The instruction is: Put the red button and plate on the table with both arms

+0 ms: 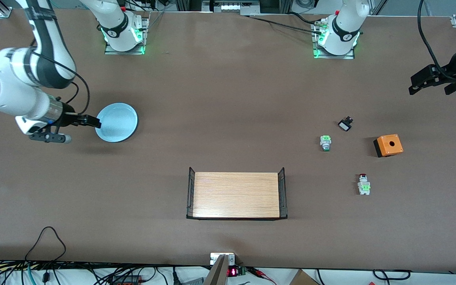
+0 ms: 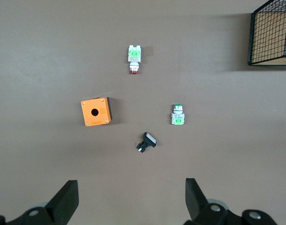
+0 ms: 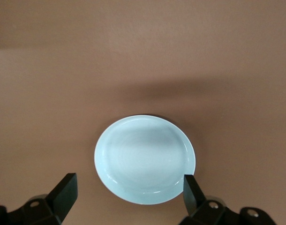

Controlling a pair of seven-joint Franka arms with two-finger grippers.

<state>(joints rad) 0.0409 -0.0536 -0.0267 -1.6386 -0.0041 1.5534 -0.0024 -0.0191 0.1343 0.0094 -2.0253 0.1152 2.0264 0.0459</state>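
The pale blue plate [image 1: 116,122] lies flat on the brown table [image 1: 228,99] toward the right arm's end. My right gripper [image 1: 93,121] hovers open over the plate's rim; in the right wrist view the plate [image 3: 144,157] lies partly between the open fingers of the gripper [image 3: 128,193]. The red button [image 1: 363,184] lies on its side on the table toward the left arm's end, and shows in the left wrist view [image 2: 134,56]. My left gripper [image 1: 416,83] is open and empty, up over the table [image 2: 131,187], with the button and other things in its view.
A green-capped button part [image 1: 325,142], a small black part [image 1: 345,124] and an orange box with a hole [image 1: 388,145] lie near the red button. A wooden tray with black wire ends [image 1: 236,194] stands mid-table, nearer the front camera. Cables run along the table's front edge.
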